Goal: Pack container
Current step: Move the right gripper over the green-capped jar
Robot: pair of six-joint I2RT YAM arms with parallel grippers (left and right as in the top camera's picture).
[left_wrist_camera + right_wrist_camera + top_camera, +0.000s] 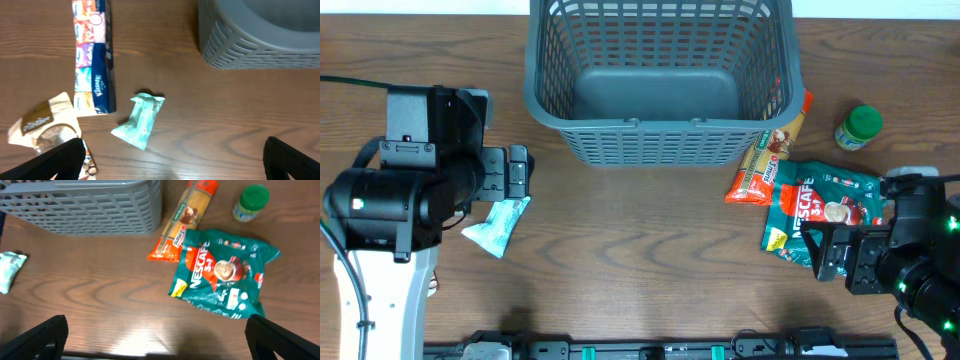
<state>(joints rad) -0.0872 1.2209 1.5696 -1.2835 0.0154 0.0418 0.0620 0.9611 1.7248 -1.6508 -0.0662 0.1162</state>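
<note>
Grey lattice-walled container (660,148), thick rim, solid floor; left fingers (65,161) and right fingers (42,337) spread wide, empty.

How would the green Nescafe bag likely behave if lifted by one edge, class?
The Nescafe bag looks like a soft, creased pouch, so it would probably sag rather than stay stiff. Its glossy film may prove slippery. Lying flat, it seems unlikely to roll.

One each: basket (650,145), coffee (825,210), pasta (768,160), jar (858,127) (green-lidded), Kleenex (95,65), mint packet (140,120), tan packet (45,125).
</note>
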